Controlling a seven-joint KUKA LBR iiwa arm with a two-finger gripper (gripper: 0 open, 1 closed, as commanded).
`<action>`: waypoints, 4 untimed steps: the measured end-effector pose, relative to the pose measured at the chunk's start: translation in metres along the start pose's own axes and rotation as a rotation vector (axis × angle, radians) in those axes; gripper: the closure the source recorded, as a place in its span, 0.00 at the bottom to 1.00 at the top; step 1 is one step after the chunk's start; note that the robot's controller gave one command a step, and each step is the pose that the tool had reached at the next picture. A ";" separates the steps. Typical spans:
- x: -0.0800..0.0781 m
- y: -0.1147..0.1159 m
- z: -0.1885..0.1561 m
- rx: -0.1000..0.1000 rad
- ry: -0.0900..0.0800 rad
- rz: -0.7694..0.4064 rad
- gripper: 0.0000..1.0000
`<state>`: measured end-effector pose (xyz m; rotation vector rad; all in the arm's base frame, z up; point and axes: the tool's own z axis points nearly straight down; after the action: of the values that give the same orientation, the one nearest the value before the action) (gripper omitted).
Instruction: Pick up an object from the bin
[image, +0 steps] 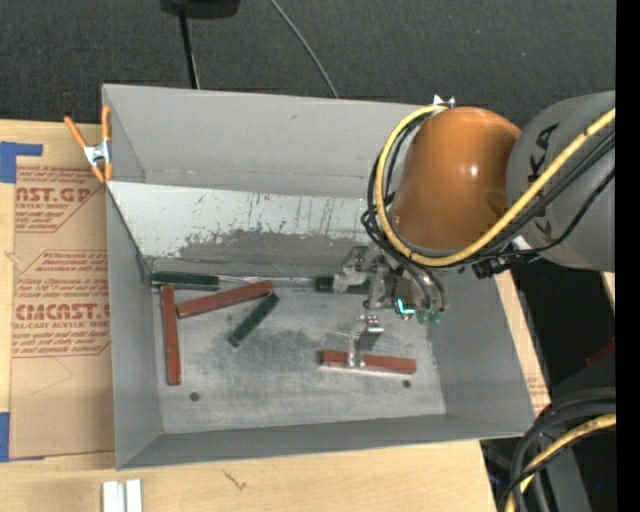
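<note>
Grey metal walls slope down to the scratched floor of the bin (300, 205), and on that floor we count a few loose sticks, well spread out. The arm comes in from the right, its rounded orange cover (450, 180) ringed by yellow and black cables, hanging above the right part of the floor. Below the cover the gripper (364, 350) points down at a red-brown bar (385, 364) that lies flat and roughly left to right on the near right of the floor. The gripper's tip seems to meet the bar close to its left half, though we cannot tell whether it truly touches. We also cannot tell how far the gripper is open, and we see nothing lifted in its grasp.

On the left, a second red-brown bar (172, 335) lies along the left wall, running near to far. A third red-brown bar (225, 300) slants from its far end toward the right. Just beside that one, a short dark green stick (252, 320) lies tilted. Along the foot of the far wall rests a longer dark green stick (185, 280).
</note>
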<state>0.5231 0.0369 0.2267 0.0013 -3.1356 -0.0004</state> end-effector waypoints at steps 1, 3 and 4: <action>-0.002 0.000 -0.003 0.000 -0.007 0.000 0.00; 0.036 -0.029 0.153 0.000 -0.027 -0.110 0.00; 0.036 -0.029 0.153 0.000 -0.026 -0.110 0.00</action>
<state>0.4865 0.0077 0.0735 0.1749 -3.1570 -0.0012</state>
